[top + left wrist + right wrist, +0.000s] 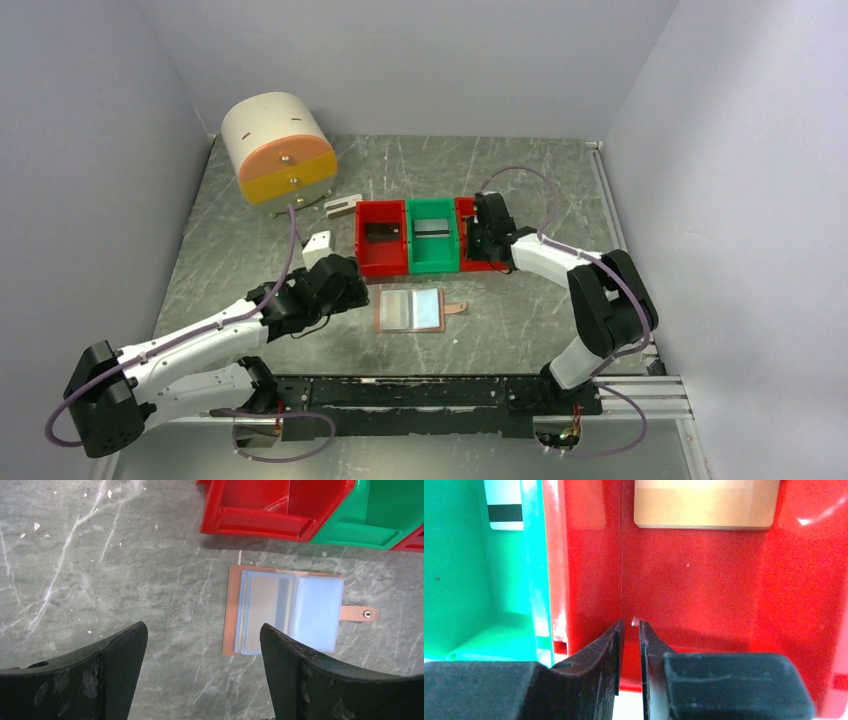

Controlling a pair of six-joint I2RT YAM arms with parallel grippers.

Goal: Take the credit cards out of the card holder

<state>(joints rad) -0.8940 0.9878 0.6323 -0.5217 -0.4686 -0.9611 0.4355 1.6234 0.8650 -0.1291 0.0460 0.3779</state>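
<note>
The card holder lies open on the table, tan with pale blue pockets, its strap tab to the right. In the left wrist view the card holder sits just beyond my right finger, and a pale greyish shape shows through its left pockets. My left gripper is open and empty, just left of the holder. A black card lies in the left red bin, a grey-white card in the green bin, and a gold-brown card in the right red bin. My right gripper hovers over that bin, slightly open and empty.
The left red bin, the green bin and the right red bin stand in a row behind the holder. A round white, orange and yellow drawer unit stands at the back left. A small grey-white block lies near it.
</note>
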